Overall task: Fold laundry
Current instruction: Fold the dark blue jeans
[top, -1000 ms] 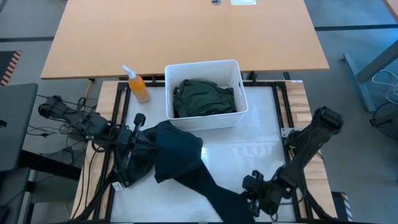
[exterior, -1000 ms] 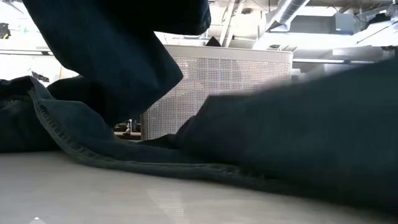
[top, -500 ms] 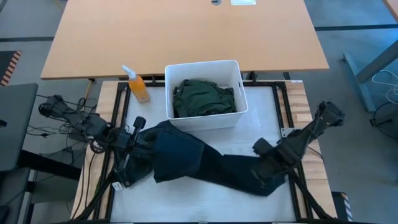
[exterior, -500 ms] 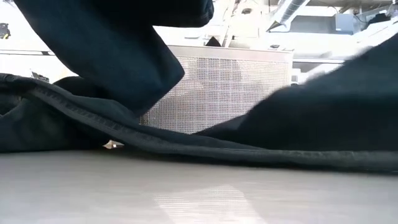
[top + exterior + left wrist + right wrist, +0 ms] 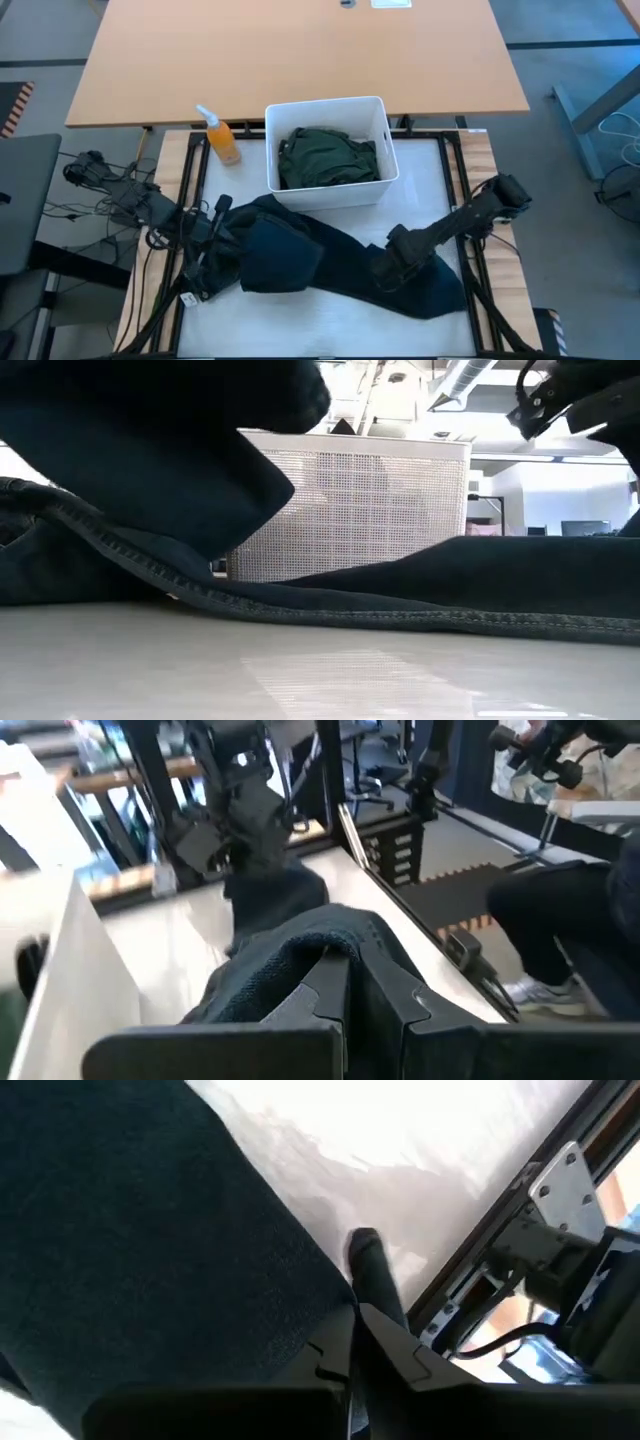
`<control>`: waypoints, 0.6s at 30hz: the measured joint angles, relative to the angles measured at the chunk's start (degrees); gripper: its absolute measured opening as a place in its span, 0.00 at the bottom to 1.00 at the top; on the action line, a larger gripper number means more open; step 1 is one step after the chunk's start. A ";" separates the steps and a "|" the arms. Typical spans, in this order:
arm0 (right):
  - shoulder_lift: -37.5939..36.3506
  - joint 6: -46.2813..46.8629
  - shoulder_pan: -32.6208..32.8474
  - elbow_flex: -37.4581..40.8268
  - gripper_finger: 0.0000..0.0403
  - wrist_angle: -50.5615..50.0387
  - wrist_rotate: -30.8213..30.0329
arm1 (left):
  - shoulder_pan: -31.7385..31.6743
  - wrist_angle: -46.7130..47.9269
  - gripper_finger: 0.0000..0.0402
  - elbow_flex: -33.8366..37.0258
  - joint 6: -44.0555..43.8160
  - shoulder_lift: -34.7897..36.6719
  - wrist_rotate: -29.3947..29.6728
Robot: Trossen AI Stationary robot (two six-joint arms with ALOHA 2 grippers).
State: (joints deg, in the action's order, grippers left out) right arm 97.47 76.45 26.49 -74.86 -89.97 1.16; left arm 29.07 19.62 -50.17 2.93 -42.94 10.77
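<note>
Right now I have both arms on the black trousers (image 5: 330,262), which lie stretched across the white table (image 5: 420,180) in front of the white bin (image 5: 325,108), running from the left side toward the right. My left gripper (image 5: 215,225) sits at the left end of the cloth, where the fabric is bunched into a heap; in the left wrist view the left gripper (image 5: 350,982) has its fingers closed tight on a fold of the trousers (image 5: 290,945), pinched between the two dark pads. My right gripper (image 5: 385,270) is down on the other end of the same garment, near the middle right of the table, with its arm reaching in from the right edge. From the right wrist view the right gripper (image 5: 352,1342) shows its fingers drawn together with the dark cloth (image 5: 150,1240) against them, so it looks clamped on the trousers there too. From the low view the trousers (image 5: 420,585) lie flat along the table surface with a stitched hem showing, while a raised part of the fabric hangs at the upper left. A dark green garment (image 5: 328,158) sits crumpled inside the bin. An orange spray bottle (image 5: 219,135) stands just left of the bin, apart from the cloth.
</note>
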 joint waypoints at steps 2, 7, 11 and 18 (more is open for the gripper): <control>0.48 -1.53 -0.85 -0.39 0.12 0.03 1.15 | 0.35 2.32 0.00 0.00 -2.82 1.05 0.02; -0.08 -1.10 -2.42 -0.75 0.13 0.02 1.96 | 1.13 8.77 0.00 -0.29 -8.75 4.64 0.07; -1.28 -1.62 -3.11 -0.79 0.14 0.05 -0.45 | 1.14 16.66 0.00 -2.23 -12.89 6.89 2.51; -4.59 -3.67 -1.05 -0.79 0.14 7.48 -11.58 | 1.14 16.28 0.00 -2.38 -11.43 8.81 4.55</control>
State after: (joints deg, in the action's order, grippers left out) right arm 92.89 72.78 25.44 -75.66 -82.49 -10.42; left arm 30.22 35.90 -52.56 -8.50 -34.13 15.32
